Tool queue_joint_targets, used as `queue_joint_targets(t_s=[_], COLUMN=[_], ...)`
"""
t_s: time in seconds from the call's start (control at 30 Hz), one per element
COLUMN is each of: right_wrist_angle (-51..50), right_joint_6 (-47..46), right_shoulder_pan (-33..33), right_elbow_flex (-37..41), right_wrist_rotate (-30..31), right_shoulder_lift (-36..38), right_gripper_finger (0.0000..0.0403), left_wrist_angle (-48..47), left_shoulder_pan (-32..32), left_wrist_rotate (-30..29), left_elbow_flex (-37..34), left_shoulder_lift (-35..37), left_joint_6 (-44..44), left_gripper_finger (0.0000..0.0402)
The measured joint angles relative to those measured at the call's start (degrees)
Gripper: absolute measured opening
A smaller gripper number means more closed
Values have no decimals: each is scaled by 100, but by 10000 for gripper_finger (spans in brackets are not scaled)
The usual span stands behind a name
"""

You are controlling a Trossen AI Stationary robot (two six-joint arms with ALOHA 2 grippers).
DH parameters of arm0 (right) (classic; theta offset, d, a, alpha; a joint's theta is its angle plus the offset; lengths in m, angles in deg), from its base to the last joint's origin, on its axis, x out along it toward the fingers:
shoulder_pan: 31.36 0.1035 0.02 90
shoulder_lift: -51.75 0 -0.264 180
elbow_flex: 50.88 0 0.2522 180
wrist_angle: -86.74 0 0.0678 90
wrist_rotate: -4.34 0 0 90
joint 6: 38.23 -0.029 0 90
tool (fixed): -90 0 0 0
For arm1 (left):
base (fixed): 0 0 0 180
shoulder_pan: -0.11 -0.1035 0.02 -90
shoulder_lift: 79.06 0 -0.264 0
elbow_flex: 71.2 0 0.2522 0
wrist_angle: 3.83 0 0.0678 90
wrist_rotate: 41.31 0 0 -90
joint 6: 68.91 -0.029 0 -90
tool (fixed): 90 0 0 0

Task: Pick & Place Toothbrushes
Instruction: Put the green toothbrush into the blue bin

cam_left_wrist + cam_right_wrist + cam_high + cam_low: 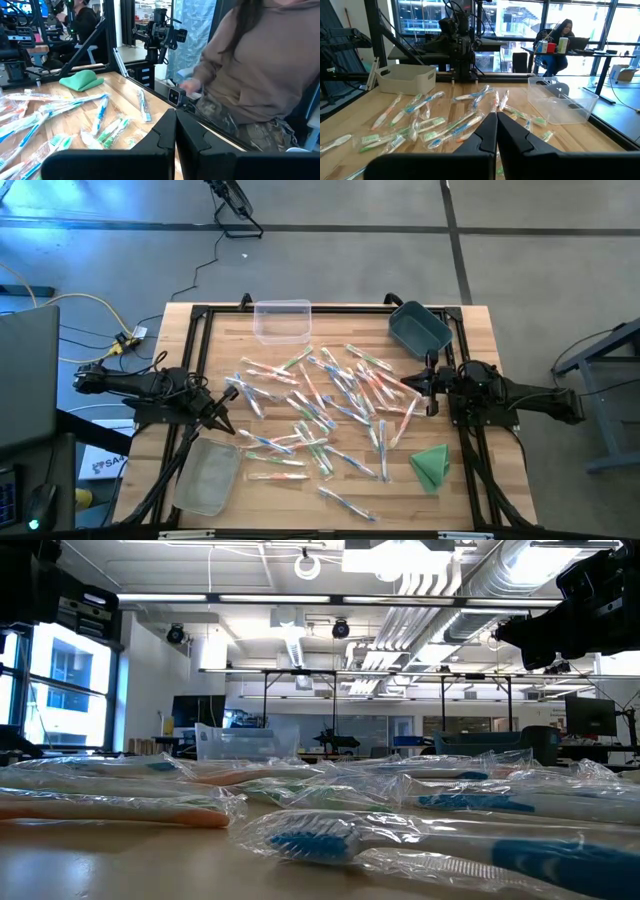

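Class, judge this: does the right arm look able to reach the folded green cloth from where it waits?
Probably yes. The green cloth lies in the open near the right gripper, which is shut, and only a few toothbrushes lie beside that path.

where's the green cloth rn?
High view: the green cloth lies on the table's right side near the front edge, just right of the toothbrushes and front of the right gripper.

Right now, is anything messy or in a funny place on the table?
Yes. The wrapped toothbrushes lie scattered all over the middle of the wooden table, pointing every way, none in the bins. The teal bin sits tilted against the frame. A folded green cloth lies to the right of the toothbrushes, near the table's edge.
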Motion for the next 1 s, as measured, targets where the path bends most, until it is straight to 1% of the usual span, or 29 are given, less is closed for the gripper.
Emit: queue_joint_targets(t_s=[0.07, 0.2, 0.33, 0.4, 0.5, 0.57, 0.63, 0.7, 0.77, 0.87, 1.0], right_wrist_angle=[-1, -2, 0, 4, 13, 16, 20, 20, 23, 50, 445], right_joint_6=[0, 0, 2, 137, 781, 1033, 1073, 1019, 1015, 1167, 1569], right_shoulder_pan=[-1, 0, -1, -1, -1, 1, -1, 1, 0, 1, 1], right_elbow_flex=[2, 0, 2, 1, 0, 0, 0, 1, 1, 2, 1], right_wrist_rotate=[-1, -1, 0, 9, 43, 48, 55, 57, 58, 68, 379], right_shoulder_lift=[0, 0, 0, 0, 0, 1, 2, 1, 1, 0, 0], right_gripper_finger=[3, 3, 3, 3, 3, 3, 3, 3, 2, 2, 2], left_wrist_angle=[22, 204, 262, 219, 163, 207, 213, 215, 230, 229, 232], left_shoulder_pan=[1, 2, 1, 0, 0, 0, 0, 0, -2, -1, -4], left_wrist_rotate=[-30, -347, -888, -1427, -2512, -3234, -3872, -4347, -4523, -4522, -4542], left_elbow_flex=[0, -13, -17, -17, -17, -15, -15, -15, -15, -13, -11], left_shoulder_lift=[0, 2, 0, -9, -13, -13, -13, -13, -13, -13, -13], left_joint_6=[-48, -351, -912, -1038, -1035, -999, -948, -909, -908, -908, -905], left_gripper_finger=[0, 0, 0, 0, 0, 0, 0, 0, 0, 0, 0])
